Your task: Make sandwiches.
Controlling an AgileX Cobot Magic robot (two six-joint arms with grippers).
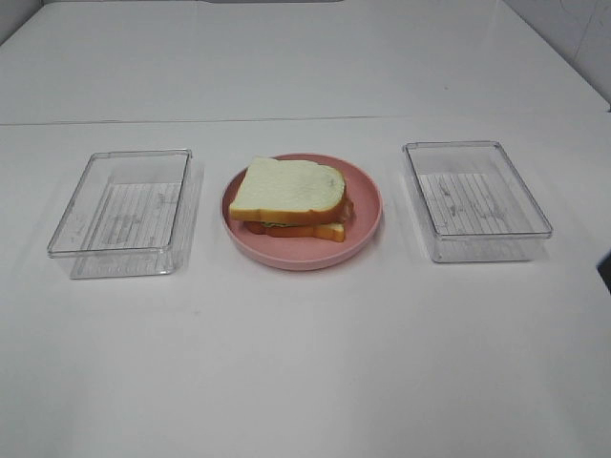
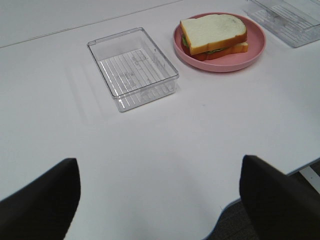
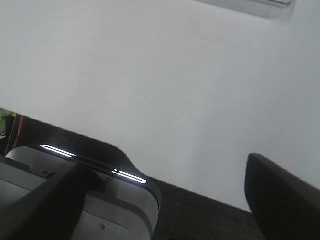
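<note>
Both end effectors stand wide open and hold nothing: the left end effector (image 2: 160,200) hangs over bare tabletop (image 1: 305,363), the right end effector (image 3: 165,200) over the tabletop's near edge. With the pink plate (image 1: 368,224) as landmark, the sandwich (image 1: 291,198) lies on it, one clear tray (image 1: 124,212) sits to its left and another tray (image 1: 475,198) to its right.
</note>
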